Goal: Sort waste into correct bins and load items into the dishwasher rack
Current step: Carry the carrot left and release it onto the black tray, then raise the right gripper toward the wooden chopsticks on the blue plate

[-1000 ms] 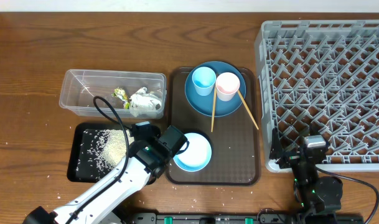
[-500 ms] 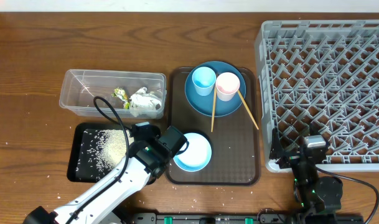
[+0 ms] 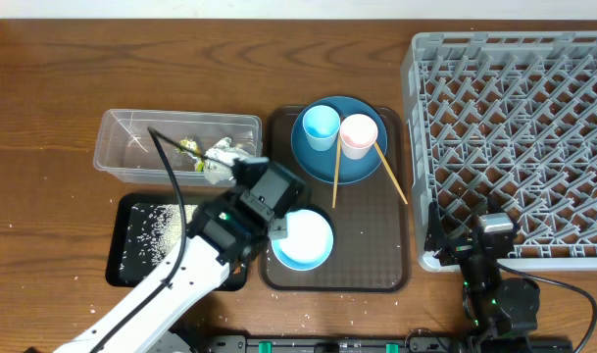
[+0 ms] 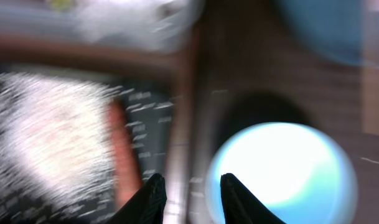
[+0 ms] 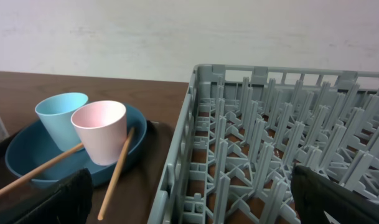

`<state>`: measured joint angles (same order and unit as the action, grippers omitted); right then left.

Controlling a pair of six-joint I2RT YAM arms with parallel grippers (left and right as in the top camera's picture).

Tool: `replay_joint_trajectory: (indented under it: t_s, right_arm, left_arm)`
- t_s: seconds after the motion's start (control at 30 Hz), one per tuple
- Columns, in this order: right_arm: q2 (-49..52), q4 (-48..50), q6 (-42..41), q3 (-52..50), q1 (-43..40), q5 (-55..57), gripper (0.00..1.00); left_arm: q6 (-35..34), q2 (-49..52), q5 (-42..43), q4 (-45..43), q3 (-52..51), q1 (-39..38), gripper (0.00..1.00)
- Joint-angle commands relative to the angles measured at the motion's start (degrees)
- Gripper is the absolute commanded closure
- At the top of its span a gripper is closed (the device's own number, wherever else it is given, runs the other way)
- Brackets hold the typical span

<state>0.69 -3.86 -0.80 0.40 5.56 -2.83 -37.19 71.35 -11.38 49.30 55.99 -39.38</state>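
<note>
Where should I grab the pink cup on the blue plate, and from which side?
Likely the pink cup by its rim, from above, one finger inside: it stands upright, mouth open. Pinch the side facing the rack, since the light blue cup crowds the other and chopsticks lie at its front.

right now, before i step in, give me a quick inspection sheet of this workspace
surface: wooden table with a brown serving tray on it
job's things: dark blue plate carrying light blue cup and pink cup; two chopsticks lying across plate and serving tray; pale blue bowl on the serving tray; clear tub holding crumpled paper and wrapper; black tray with rice; dishwasher rack, no dishes seen in it
clutter: a few white specks on the table, likely rice
grippers: left gripper open, above the serving tray's rim beside the bowl, holding nothing; right gripper wide open by the rack, holding nothing
cables: black cable looping over the left arm; another cable by the right arm
surroundings: pale wall behind the table
</note>
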Motion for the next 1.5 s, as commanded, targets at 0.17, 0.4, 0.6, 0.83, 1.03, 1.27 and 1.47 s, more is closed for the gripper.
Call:
replay_joint_trajectory:
  t_s: [0.17, 0.4, 0.6, 0.83, 1.03, 1.27, 1.47]
  right_arm:
    - [-0.3, -0.2, 0.5, -0.1, -0.3, 0.0, 0.01]
    - [-0.3, -0.2, 0.5, -0.1, -0.3, 0.0, 0.01]
    - [-0.3, -0.2, 0.5, -0.1, -0.3, 0.0, 0.01]
    - [-0.3, -0.2, 0.5, -0.1, -0.3, 0.0, 0.01]
    - [-0.3, 0.5, 0.4, -0.1, -0.3, 1.0, 0.01]
    - [-0.2, -2.8, -14.7, 2.1, -0.3, -3.1, 0.01]
    - [4.0, -13.9, -17.7, 19.1, -0.3, -4.8, 0.01]
  left_arm:
    - [6.3, -0.6, 8.7, -2.2, 7.2, 0.3, 0.67]
    - [6.3, -0.5, 9.4, -1.9, 7.2, 0.2, 0.47]
    - [6.3, -0.5, 9.4, -1.8, 7.2, 0.2, 0.3]
    - [6.3, -0.5, 9.5, -0.5, 7.1, 0.2, 0.3]
    - [6.3, -0.5, 9.5, 0.7, 7.1, 0.2, 0.3]
    - [6.1, -0.5, 9.5, -2.3, 7.1, 0.2, 0.3]
    - [7.6, -0.5, 8.3, -1.0, 7.1, 0.3, 0.3]
